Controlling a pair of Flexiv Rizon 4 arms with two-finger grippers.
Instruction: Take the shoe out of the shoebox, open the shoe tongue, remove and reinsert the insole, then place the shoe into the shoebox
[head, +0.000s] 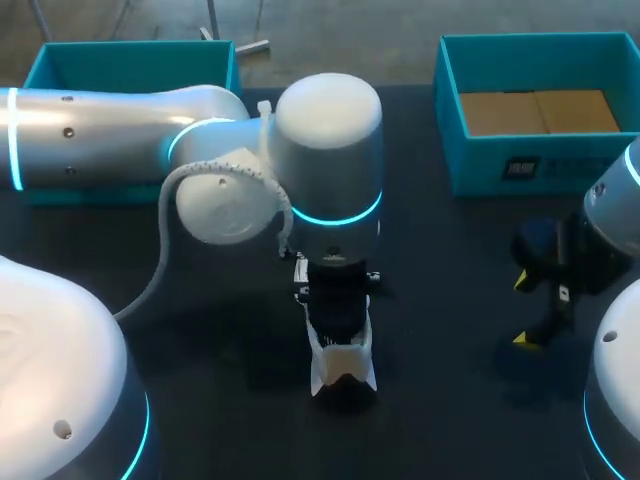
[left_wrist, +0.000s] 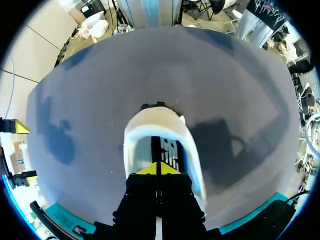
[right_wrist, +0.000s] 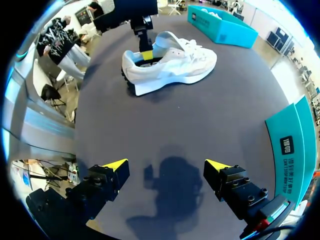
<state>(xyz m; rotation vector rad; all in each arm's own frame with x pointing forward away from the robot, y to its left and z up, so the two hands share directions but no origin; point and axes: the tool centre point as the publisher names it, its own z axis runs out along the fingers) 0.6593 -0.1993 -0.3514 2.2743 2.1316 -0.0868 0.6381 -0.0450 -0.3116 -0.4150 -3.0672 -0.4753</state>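
Observation:
A white sneaker (head: 345, 368) lies on the dark table near the front middle. In the right wrist view the sneaker (right_wrist: 186, 63) rests on its sole, side on. My left gripper (head: 339, 332) comes straight down into its opening. In the left wrist view the left gripper (left_wrist: 158, 169) has its yellow tips pressed together inside the sneaker (left_wrist: 150, 126), just over the insole (left_wrist: 169, 150) with dark print; nothing shows between them. My right gripper (head: 522, 310) hangs open at the right, well clear of the sneaker; the right gripper (right_wrist: 166, 165) has only bare table between its fingers.
A teal shoebox (head: 455, 110) with brown card inside stands at the back right, close to my right arm, and its wall (right_wrist: 295, 145) shows beside that gripper. A second teal box (head: 130, 62) stands at the back left, behind my left arm.

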